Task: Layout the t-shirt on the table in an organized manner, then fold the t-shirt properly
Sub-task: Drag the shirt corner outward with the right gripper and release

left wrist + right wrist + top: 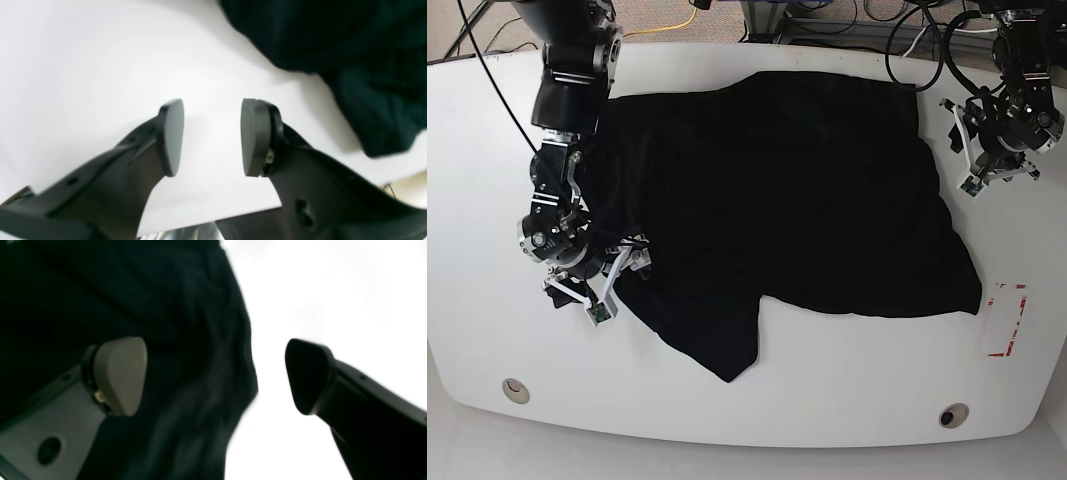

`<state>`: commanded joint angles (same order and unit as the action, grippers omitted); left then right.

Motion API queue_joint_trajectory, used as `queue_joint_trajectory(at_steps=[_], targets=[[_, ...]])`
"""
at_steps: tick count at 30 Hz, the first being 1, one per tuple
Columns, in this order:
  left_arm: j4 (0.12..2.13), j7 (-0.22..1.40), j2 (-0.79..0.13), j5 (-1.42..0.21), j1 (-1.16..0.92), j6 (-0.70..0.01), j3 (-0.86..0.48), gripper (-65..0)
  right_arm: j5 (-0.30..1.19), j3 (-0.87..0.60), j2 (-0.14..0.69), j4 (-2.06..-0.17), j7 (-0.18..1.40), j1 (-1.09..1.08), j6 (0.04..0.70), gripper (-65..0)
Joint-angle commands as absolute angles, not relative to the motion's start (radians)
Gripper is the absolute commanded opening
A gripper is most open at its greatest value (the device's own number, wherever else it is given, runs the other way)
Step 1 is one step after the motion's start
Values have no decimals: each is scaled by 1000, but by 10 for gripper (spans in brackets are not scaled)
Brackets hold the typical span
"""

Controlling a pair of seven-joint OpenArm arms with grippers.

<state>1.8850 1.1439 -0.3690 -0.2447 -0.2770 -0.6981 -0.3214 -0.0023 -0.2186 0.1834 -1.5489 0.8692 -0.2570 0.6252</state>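
My jaws gape on both sides, the right gripper (217,376) straddling the shirt's (787,200) crumpled edge to tug it flat, the left gripper (211,138) released over bare surface (847,390) beside its far edge.

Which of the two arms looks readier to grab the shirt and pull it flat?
The right. Its open right gripper already straddles the t-shirt edge, while the open left gripper hovers over bare table, apart from the cloth.
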Motion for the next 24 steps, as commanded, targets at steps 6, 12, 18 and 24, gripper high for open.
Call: queue_joint_trajectory(at_steps=[6, 12, 18, 24], targets=[[1882, 1142, -352, -245, -278, -698, -323, -390, -5, -389, 114, -1709, 972, -128, 630, -16], [1882, 1142, -351, -245, -278, -698, -321, -390, -2, -489, 96, -1753, 977, -4, 631, -16], [1882, 1142, -351, -245, -278, -698, -321, -390, -2, -572, 91, -1747, 974, 64, 698, -16], [1882, 1142, -351, -245, -278, -698, -321, -390, -2, -590, 82, -1712, 975, 71, 698, -16]])
